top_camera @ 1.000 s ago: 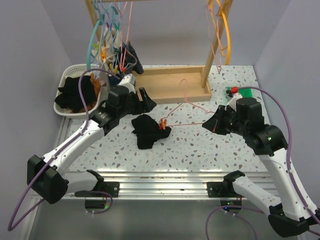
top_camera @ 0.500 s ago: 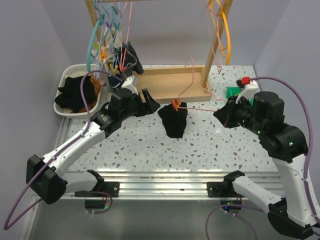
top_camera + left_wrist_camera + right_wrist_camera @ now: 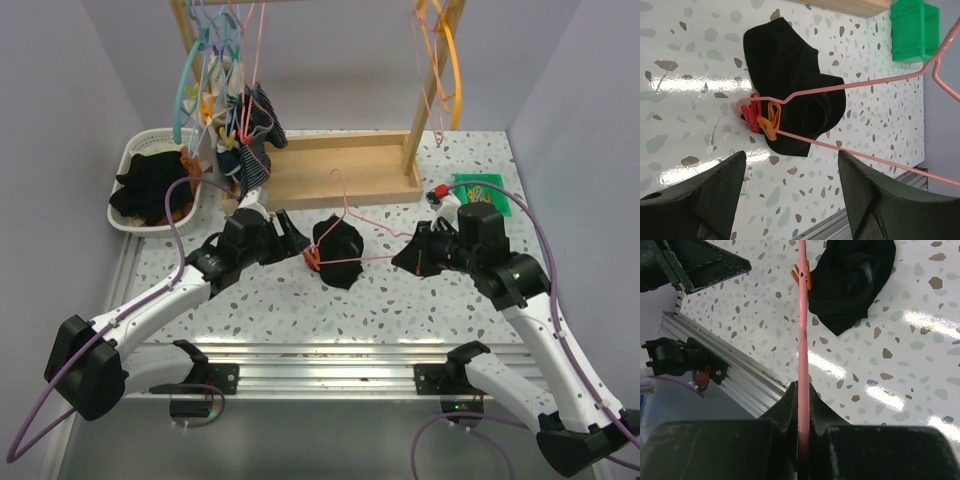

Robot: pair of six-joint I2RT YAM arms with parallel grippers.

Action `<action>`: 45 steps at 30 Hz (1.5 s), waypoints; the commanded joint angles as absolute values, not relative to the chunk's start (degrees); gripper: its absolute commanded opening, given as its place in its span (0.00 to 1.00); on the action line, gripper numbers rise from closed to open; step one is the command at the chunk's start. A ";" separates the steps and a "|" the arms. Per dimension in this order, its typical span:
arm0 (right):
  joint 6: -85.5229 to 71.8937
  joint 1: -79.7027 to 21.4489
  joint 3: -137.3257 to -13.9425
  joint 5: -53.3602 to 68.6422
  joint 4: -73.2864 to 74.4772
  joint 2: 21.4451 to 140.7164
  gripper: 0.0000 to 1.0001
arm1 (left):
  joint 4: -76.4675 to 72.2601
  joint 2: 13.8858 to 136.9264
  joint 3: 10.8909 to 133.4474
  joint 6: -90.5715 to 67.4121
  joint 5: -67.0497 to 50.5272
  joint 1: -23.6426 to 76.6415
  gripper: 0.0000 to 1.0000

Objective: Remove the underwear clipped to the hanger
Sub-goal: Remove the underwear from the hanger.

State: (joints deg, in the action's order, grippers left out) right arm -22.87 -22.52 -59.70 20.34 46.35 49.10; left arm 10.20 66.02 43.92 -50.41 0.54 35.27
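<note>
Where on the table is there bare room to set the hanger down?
Bare tabletop lies between the underwear and the near rail; also behind the green box. Crowded at far left around the basket.

In the right wrist view the thin pink wire hanger [image 3: 802, 315] ran off the top edge, which also cut the limp black cloth underwear [image 3: 852, 285]. The left wrist view's top edge clipped the green plastic box [image 3: 914, 35]. From above, the small orange and red clips [image 3: 312, 258] were too small to show their hold.
</note>
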 commanded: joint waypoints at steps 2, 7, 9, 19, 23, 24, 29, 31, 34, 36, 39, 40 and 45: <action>-23.82 -22.76 -58.89 22.59 42.98 47.99 0.00 | 4.75 67.06 42.89 -54.05 2.02 35.59 0.78; -23.91 -22.76 -58.80 22.76 43.07 47.81 0.00 | 5.19 72.23 44.29 -53.62 3.43 36.99 0.78; -24.26 -22.68 -58.71 22.68 43.07 47.81 0.00 | 5.80 74.17 46.04 -51.51 4.83 37.96 0.76; -24.52 -22.68 -58.80 22.32 43.86 47.81 0.00 | 10.01 81.20 52.55 -49.39 8.52 40.43 0.60; -24.26 -22.76 -59.15 22.06 44.21 47.99 0.00 | 17.02 86.12 57.98 -49.92 9.40 40.43 0.58; -24.34 -22.76 -59.50 21.97 44.56 48.25 0.00 | 18.62 88.39 59.14 -50.01 9.49 40.34 0.56; -24.08 -22.76 -59.94 21.45 45.00 48.16 0.00 | 24.07 91.67 62.66 -50.88 10.28 40.52 0.45; -24.17 -22.76 -59.77 21.36 45.09 47.99 0.00 | 26.44 92.11 63.71 -52.02 11.68 40.52 0.40; -24.34 -22.68 -59.41 21.36 45.09 47.81 0.00 | 29.08 92.20 65.03 -53.69 12.83 40.52 0.41; -24.34 -22.76 -59.33 21.36 44.91 47.81 0.00 | 30.23 92.20 65.56 -54.84 13.09 40.52 0.42; -24.52 -22.76 -59.15 21.53 44.65 47.99 0.00 | 31.90 92.63 66.62 -56.60 13.01 40.52 0.47; -24.52 -22.76 -59.15 21.62 44.56 47.99 0.00 | 31.82 92.81 66.97 -56.95 12.14 40.52 0.47; -24.52 -22.76 -59.41 21.71 44.73 48.25 0.00 | 31.82 95.62 67.06 -57.30 9.67 40.52 0.45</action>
State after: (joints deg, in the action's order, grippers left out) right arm -24.03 -22.52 -58.72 20.56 45.84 48.60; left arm 30.00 93.76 65.49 -55.55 10.55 40.27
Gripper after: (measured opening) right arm 0.038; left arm 0.456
